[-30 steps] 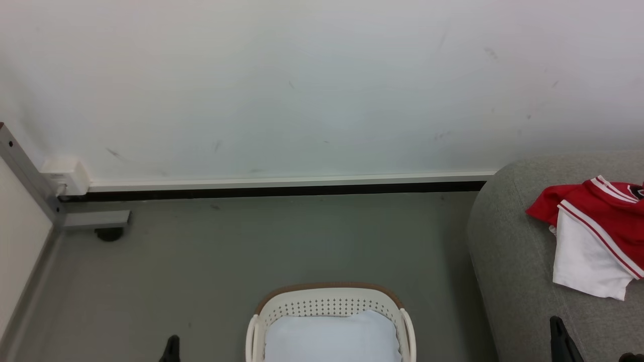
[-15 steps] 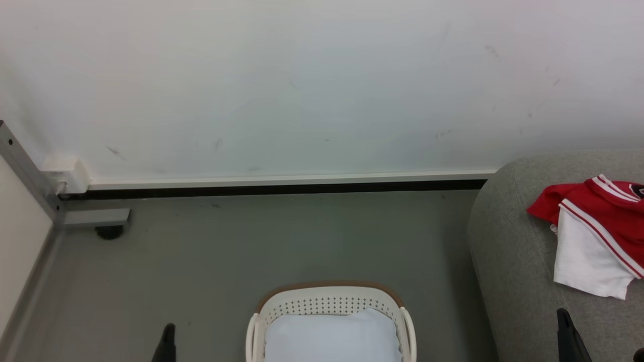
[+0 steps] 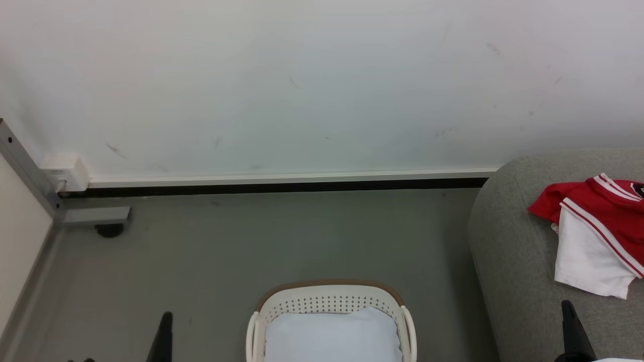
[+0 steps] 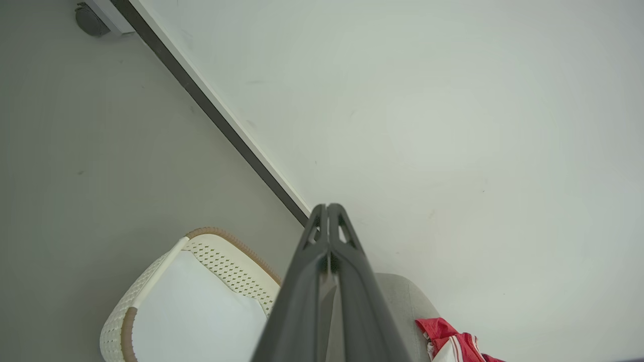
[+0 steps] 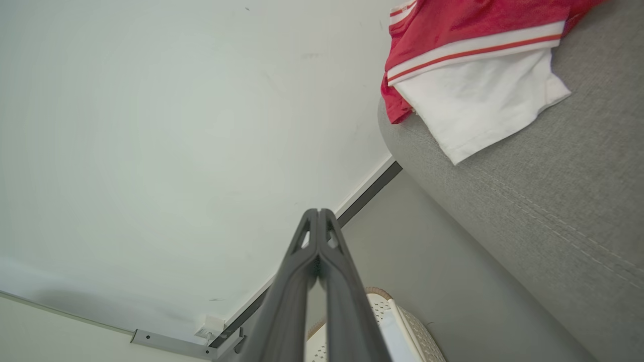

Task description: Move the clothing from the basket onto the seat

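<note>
Red-and-white clothing [image 3: 598, 234] lies bunched on the grey sofa seat [image 3: 508, 261] at the right; it also shows in the right wrist view [image 5: 473, 75] and at the corner of the left wrist view [image 4: 450, 339]. The cream basket [image 3: 329, 301] with its brown rim stands on the floor at the bottom middle and holds a pale bluish-white pad [image 3: 332, 337]. No red garment shows inside it. My left gripper [image 3: 165, 327] is left of the basket, shut and empty [image 4: 327, 208]. My right gripper [image 3: 570, 317] is over the sofa's front, shut and empty [image 5: 318, 213].
A white wall with a dark skirting strip [image 3: 282, 190] runs behind the grey floor. A grey metal frame with a foot [image 3: 108, 230] and a white socket box [image 3: 65, 173] stand at the left corner.
Both grippers' tips have risen a little higher into the head view, the left drifting left and the right drifting right. The picture shifted slightly. Clothing and basket lie as before.
</note>
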